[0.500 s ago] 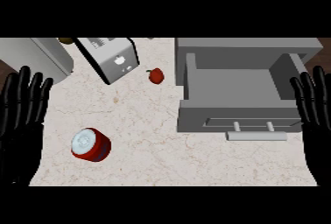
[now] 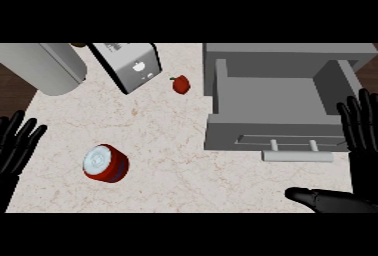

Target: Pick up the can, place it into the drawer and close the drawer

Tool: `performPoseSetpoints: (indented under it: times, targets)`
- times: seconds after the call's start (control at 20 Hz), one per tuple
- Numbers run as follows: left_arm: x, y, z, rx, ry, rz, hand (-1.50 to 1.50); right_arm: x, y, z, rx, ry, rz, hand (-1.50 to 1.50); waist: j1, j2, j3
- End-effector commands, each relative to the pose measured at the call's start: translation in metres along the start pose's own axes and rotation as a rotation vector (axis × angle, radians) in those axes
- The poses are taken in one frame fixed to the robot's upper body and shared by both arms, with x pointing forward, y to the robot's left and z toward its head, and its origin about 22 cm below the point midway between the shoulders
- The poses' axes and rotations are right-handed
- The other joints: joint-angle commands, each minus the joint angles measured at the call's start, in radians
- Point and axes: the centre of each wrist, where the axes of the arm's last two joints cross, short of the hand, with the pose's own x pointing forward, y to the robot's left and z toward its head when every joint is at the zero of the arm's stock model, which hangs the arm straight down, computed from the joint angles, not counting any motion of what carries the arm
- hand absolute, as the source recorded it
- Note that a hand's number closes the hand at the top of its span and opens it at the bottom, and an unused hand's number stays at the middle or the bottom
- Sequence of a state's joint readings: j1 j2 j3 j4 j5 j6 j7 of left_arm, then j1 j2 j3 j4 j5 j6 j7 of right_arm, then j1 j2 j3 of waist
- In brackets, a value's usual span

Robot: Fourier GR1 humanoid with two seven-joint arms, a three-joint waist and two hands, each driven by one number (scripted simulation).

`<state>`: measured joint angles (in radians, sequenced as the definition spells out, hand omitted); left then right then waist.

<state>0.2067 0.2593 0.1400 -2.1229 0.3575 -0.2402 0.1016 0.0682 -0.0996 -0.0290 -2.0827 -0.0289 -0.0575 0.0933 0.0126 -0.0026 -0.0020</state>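
Observation:
The red can (image 2: 105, 163) with a silver lid stands upright on the marble counter at the lower left. The grey drawer (image 2: 277, 105) stands pulled open at the right, its inside bare, its bar handle (image 2: 297, 156) facing me. My left hand (image 2: 16, 145) shows at the left edge, fingers straight and spread, well left of the can and not touching it. At the right edge my right hand (image 2: 360, 140) is open beside the drawer's front corner, its thumb (image 2: 325, 198) stretched out low over the counter. Neither hand holds anything.
A silver toaster (image 2: 129, 65) stands at the back, with a big grey cylinder (image 2: 44, 67) to its left. A small red fruit (image 2: 181, 84) lies between the toaster and the drawer. Dark floor shows past the counter's left edge.
Both hands have slid down toward the view's lower edge. The left hand shows less of itself, and the right hand's thumb has come into view. The can and drawer have not moved.

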Motion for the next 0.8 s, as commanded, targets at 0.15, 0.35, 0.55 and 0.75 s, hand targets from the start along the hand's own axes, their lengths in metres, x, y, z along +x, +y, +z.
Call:
performPoseSetpoints:
  times: [0.15, 0.35, 0.55, 0.75]
  targets:
    - [0.009, 0.045, 0.019, 0.015, 0.166, 0.039, -1.5, -0.01, -0.013, 0.0, -0.062, 0.141, -0.01, -1.5, -0.009, 0.002, 0.002]
    - [0.03, 0.045, 0.021, 0.03, 0.153, 0.04, -1.5, -0.008, -0.012, 0.006, -0.048, 0.118, 0.0, -1.5, -0.01, 0.001, 0.002]
    - [0.011, 0.062, 0.011, 0.011, 0.167, 0.032, -1.5, -0.008, -0.003, -0.005, -0.06, 0.113, 0.01, -1.5, -0.011, 0.002, 0.002]
    - [-0.016, 0.057, 0.002, -0.014, 0.192, 0.028, -1.5, 0.004, -0.023, -0.001, -0.062, 0.127, 0.004, -1.5, -0.016, 0.003, 0.002]
